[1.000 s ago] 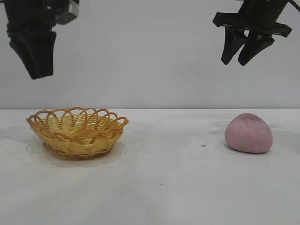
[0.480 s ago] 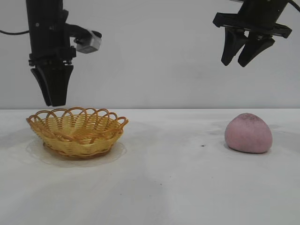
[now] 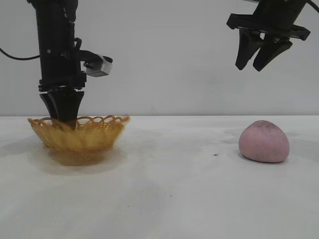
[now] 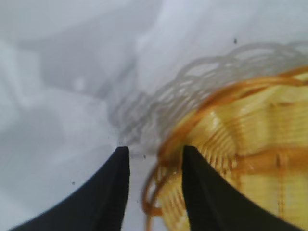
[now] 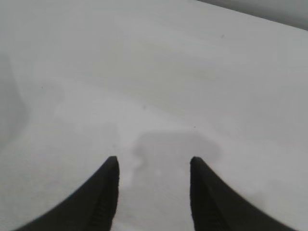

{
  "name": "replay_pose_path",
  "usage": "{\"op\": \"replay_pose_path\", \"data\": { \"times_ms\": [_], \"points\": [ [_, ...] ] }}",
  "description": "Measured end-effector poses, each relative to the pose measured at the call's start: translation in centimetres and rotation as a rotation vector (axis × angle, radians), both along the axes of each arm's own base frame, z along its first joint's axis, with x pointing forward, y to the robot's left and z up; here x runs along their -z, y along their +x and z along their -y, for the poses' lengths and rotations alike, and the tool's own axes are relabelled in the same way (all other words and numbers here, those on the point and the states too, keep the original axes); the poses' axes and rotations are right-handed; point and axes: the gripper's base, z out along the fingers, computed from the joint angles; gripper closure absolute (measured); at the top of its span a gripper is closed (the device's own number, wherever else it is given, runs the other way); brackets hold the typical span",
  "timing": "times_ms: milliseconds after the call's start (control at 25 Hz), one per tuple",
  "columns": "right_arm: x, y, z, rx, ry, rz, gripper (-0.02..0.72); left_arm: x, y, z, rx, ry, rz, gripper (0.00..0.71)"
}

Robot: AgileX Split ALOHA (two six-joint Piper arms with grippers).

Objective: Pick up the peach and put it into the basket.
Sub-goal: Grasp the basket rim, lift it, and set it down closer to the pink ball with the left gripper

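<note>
Outside: left gripper (image 3: pixel 65 117) down at basket (image 3: pixel 94 133) rim; peach (image 3: pixel 264 141) on bench (image 3: pixel 174 199), well apart; right gripper (image 3: pixel 261 55) high above peach, parted. Left wrist: fingers (image 4: pixel 113 192) parted, astride looped basket (image 4: pixel 240 159) rim. Right wrist: fingers (image 5: pixel 103 197) parted over bare bench (image 5: pixel 154 72).

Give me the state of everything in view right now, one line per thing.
Dusty pink rounded peach: resting on the white table, untouched.
Yellow-orange wicker basket: empty, upright on the table.
Left gripper: open, fingers straddling the basket's looped rim.
Right gripper: open, raised high above the peach, holding nothing.
</note>
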Motion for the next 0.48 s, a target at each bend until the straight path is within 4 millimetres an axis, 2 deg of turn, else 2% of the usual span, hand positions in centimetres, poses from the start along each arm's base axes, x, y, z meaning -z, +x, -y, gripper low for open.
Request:
{"op": "replay_pose_path", "data": {
  "times_ms": [80, 160, 200, 280, 320, 360, 480],
  "points": [
    [0.0, 0.0, 0.0, 0.0, 0.0, 0.0, 0.376, -0.3, -0.1, 0.1, -0.004, -0.007, -0.012, 0.644],
    [0.0, 0.0, 0.0, 0.0, 0.0, 0.0, 0.376, -0.4, -0.2, 0.1, -0.005, -0.007, -0.021, 0.627],
    [0.0, 0.0, 0.0, 0.0, 0.0, 0.0, 0.376, -0.5, -0.1, 0.1, -0.006, -0.009, -0.019, 0.669],
    [0.0, 0.0, 0.0, 0.0, 0.0, 0.0, 0.376, -0.8, 0.0, 0.3, -0.023, -0.024, -0.015, 0.653],
    [0.0, 0.0, 0.0, 0.0, 0.0, 0.0, 0.376, -1.1, 0.2, 0.4, -0.044, -0.033, -0.003, 0.653],
    [0.0, 0.0, 0.0, -0.001, 0.0, 0.0, 0.376, -1.3, 0.3, 0.4, -0.078, -0.04, 0.006, 0.71],
    [0.0, 0.0, 0.0, -0.001, 0.0, 0.0, 0.376, -2.0, 0.5, 0.5, -0.209, -0.051, 0.015, 0.71]
  ]
}}
